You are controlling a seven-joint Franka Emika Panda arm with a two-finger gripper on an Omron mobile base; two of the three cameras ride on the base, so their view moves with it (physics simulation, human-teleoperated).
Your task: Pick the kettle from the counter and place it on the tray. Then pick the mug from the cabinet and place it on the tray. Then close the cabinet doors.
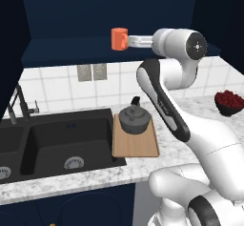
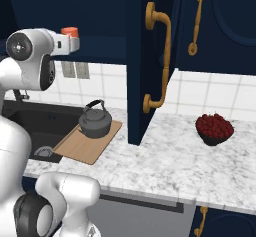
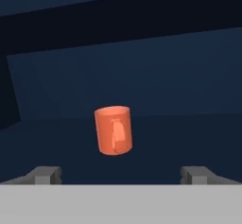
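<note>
On the cabinet shelf: approach to the mug, kettle already set down.

Left to right in the left base view, the black sink (image 1: 57,144) lies at 9 o'clock of the tray (image 1: 136,144), which rests on the worktop (image 1: 95,175); the kettle (image 1: 135,118) stands on the tray's far end, leaving the near end bare for a second item. At 12 o'clock, the mug (image 1: 119,39) stands upright on the shelf of the cabinet (image 1: 71,51), doors open for access. The end effector (image 3: 120,173) faces the mug with fingers spread wide, holding nothing, apparently aligned so the cylinder passes between them. A bowl of red fruit (image 1: 229,101) sits at 3 o'clock.
</note>
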